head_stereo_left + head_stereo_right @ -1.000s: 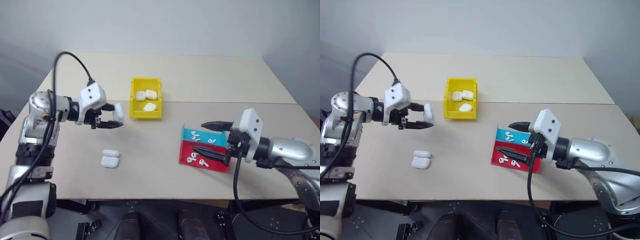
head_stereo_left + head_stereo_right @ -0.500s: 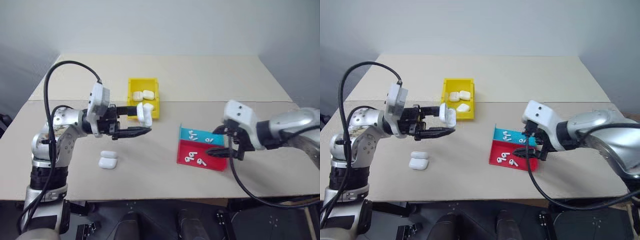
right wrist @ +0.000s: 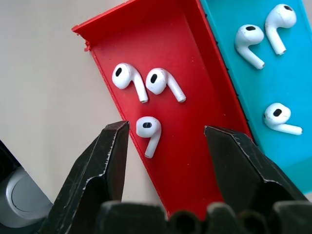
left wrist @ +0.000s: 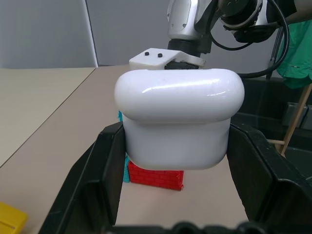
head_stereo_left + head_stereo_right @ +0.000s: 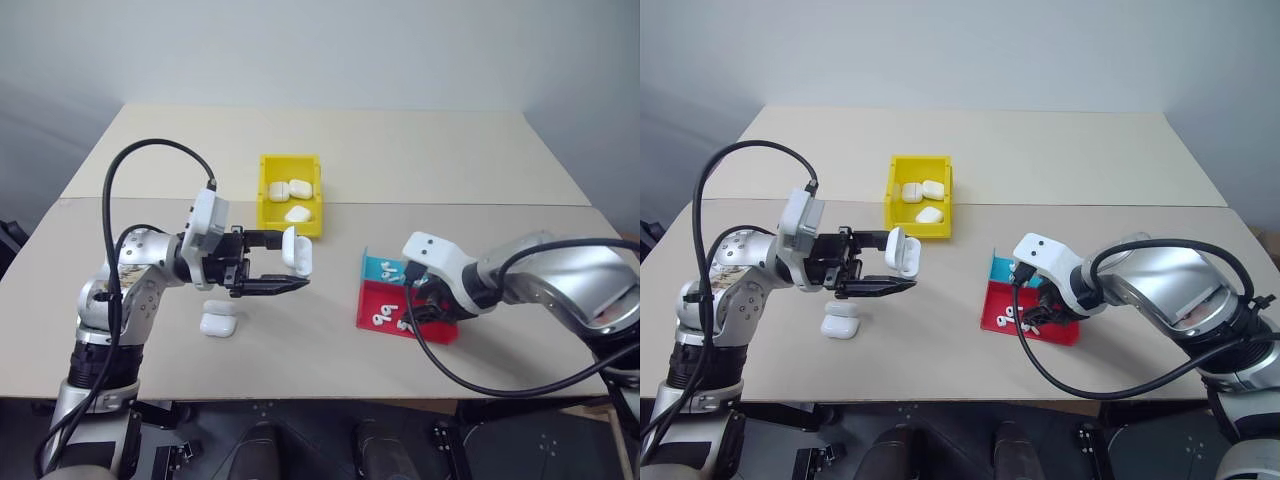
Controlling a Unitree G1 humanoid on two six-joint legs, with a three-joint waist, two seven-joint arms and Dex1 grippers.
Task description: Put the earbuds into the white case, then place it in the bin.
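Note:
My left gripper (image 5: pixel 292 262) is shut on a white case (image 5: pixel 297 251), holding it above the table left of centre. In the left wrist view the white case (image 4: pixel 178 122) sits between both black fingers (image 4: pixel 109 161). My right gripper (image 3: pixel 165 130) points down over the red half of the tray (image 3: pixel 195 161), open. One earbud (image 3: pixel 147 131) lies between its fingertips, untouched. Two more earbuds (image 3: pixel 146 83) lie beside it in the red half. Three earbuds (image 3: pixel 265 29) are in the blue half (image 3: pixel 292 83). The yellow bin (image 5: pixel 266 200) stands behind, holding three white cases.
One more white case lies open on the table below my left gripper. The red and blue tray (image 5: pixel 372 310) sits right of centre, near the front edge. A seam runs across the tabletop under the yellow bin.
My left gripper carried the white case rightward, toward the middle of the table. My right gripper tipped downward over the red tray half and its fingers narrowed.

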